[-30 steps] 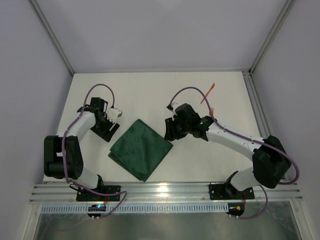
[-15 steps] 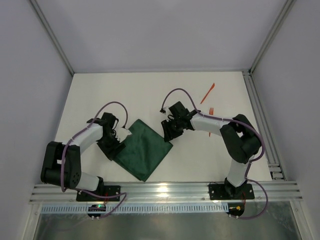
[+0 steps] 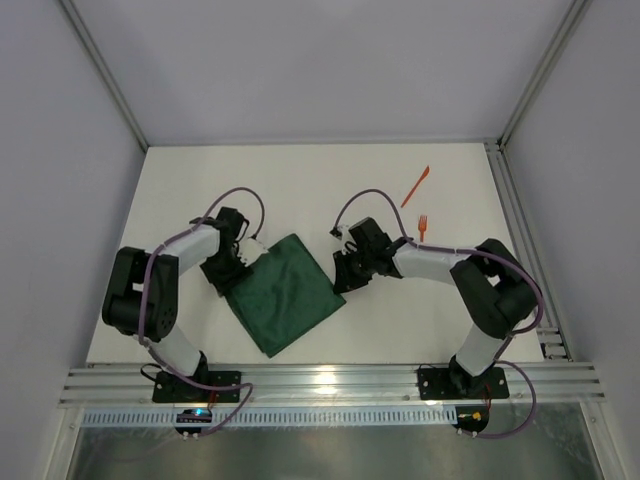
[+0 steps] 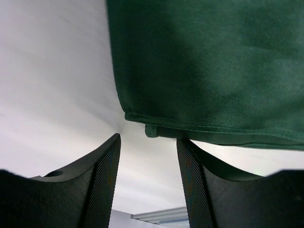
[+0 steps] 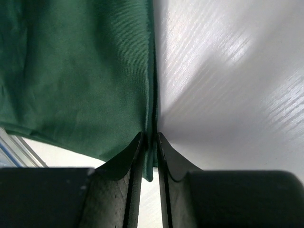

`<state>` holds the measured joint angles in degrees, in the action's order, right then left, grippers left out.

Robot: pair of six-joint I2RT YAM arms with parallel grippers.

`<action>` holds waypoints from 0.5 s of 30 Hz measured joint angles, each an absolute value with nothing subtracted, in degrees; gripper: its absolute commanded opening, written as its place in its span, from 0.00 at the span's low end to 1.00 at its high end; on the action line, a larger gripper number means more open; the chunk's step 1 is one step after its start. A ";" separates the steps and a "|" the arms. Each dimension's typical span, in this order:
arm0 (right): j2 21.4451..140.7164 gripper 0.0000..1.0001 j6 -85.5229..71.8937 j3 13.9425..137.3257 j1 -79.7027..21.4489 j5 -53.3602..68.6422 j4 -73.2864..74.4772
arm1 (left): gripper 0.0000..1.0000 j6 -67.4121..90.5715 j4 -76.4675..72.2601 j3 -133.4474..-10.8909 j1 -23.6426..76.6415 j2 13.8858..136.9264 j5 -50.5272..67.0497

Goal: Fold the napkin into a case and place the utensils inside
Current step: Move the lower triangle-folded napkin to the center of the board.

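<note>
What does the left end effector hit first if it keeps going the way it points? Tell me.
Probably the napkin: its hemmed edge lies just ahead of the left end effector, whose open fingers have not reached it. How high they ride above the table is unclear.

Table (image 3: pixel 300 180): white, flat, matte, with a faint sheen near the front edge.
Walls (image 3: pixel 320 60): pale grey panels on three sides of the table.
Frame posts (image 3: pixel 100 70): silver metal, rising at the back corners.
Rail (image 3: pixel 330 385): ribbed aluminium strip along the table's near edge.
</note>
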<state>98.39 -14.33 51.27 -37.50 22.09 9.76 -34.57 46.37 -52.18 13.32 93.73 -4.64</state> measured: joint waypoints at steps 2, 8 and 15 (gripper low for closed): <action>97.80 0.23 -15.55 50.26 -37.50 22.24 9.02 | 0.52 -34.96 44.80 -55.55 13.39 96.20 -5.15; 95.18 0.29 -19.53 47.03 -37.50 22.00 6.28 | 0.51 -35.07 35.83 -69.12 13.47 106.24 -3.81; 89.23 0.36 -24.01 43.18 -37.50 19.03 4.40 | 0.56 -36.27 32.97 -82.74 16.23 115.24 1.89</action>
